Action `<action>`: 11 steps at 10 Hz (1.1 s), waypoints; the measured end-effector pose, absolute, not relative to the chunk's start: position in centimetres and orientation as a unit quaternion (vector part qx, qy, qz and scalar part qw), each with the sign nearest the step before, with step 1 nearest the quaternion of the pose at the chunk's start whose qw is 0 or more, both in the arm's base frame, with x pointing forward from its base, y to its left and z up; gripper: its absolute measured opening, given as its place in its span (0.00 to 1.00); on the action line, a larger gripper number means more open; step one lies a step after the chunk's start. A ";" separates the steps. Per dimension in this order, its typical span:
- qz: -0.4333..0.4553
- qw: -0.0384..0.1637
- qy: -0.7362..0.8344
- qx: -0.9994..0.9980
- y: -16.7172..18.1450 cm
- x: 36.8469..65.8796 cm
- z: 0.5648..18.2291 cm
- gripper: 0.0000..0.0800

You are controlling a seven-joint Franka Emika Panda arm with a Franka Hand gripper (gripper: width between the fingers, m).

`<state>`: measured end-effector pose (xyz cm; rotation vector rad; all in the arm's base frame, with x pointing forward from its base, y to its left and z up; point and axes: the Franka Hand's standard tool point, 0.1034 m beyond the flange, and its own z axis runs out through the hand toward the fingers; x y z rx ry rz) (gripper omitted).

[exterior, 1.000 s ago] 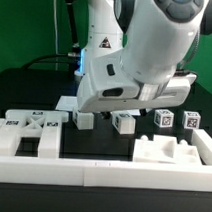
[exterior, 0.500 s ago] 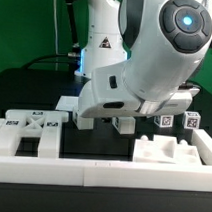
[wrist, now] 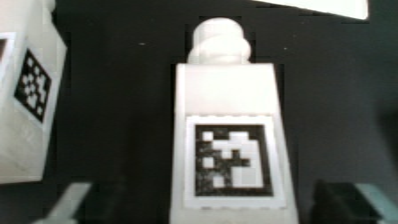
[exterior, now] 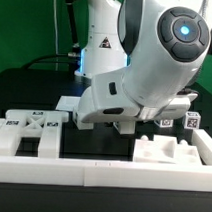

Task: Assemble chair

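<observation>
The arm (exterior: 145, 76) has sunk lower over the worktop (exterior: 24, 95). In the exterior view a tagged chair block (exterior: 191, 122) peeks out at the arm's 4 o'clock. In the wrist view, the pincer (wrist: 217, 205) stands open astride a tagged chair leg (wrist: 228, 110), with its fingers clear of both sides.

Arm (exterior: 156, 71) reaches in from the back and bends low. Its bulky white link and blue-lit joint fill the upper part of the exterior view, and the wrist housing (exterior: 106, 99) slopes down toward that view's left. Gripper (wrist: 210, 205) points downward; the wrist view shows only its two dark fingertips (wrist: 71, 200), which stand well apart with neither closed on anything.
</observation>
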<state>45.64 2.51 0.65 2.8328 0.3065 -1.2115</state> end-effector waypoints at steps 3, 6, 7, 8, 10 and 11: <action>-0.392 0.023 0.102 0.914 2.8 45.6 0.6 0.36; -0.394 0.022 0.103 0.913 3.1 45.9 1.5 0.36; -0.393 0.022 0.104 0.913 3.2 46.1 2.0 0.36; -0.394 0.021 0.105 0.913 3.6 46.2 3.0 0.36; -0.403 0.015 0.104 0.909 4.5 46.7 5.9 0.36; -0.397 0.013 0.104 0.912 4.6 47.3 6.5 0.36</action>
